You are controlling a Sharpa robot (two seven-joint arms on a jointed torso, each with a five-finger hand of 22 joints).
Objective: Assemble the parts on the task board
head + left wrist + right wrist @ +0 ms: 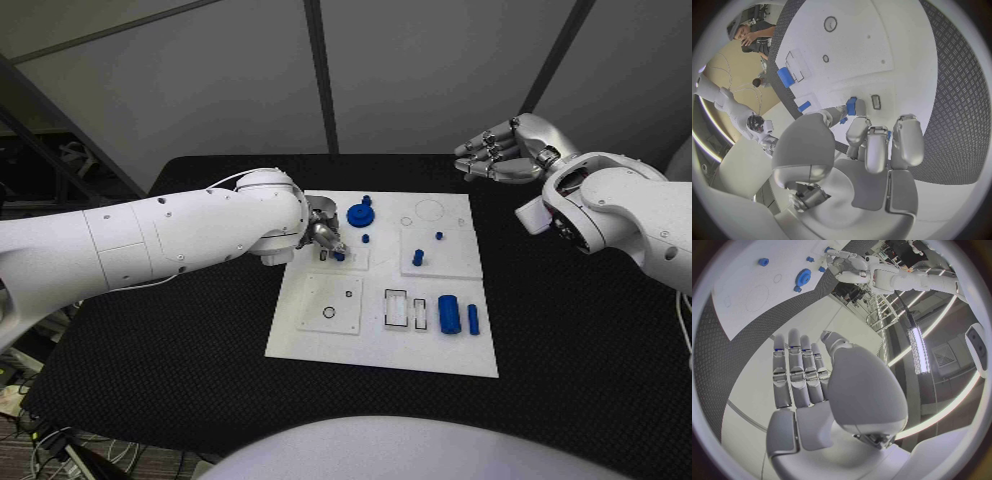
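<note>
With the left robot hand point(856, 150) pinching a small blue part point(851, 106) over the task board point(332, 345), align it squarely above its recess before pressing down, keeping the empty right robot hand point(502, 150), fingers loosely curled, clear of the counter point(577, 350).

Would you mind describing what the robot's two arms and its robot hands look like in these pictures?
Both arms are glossy white, built from rounded, bulbous shells with dark seams at the joints. A thin white cable loops over the left arm near its wrist. The left robot hand and the right robot hand are silver metal, with segmented fingers, smooth domed backs and dark gaps between segments. No markings are legible.
</note>
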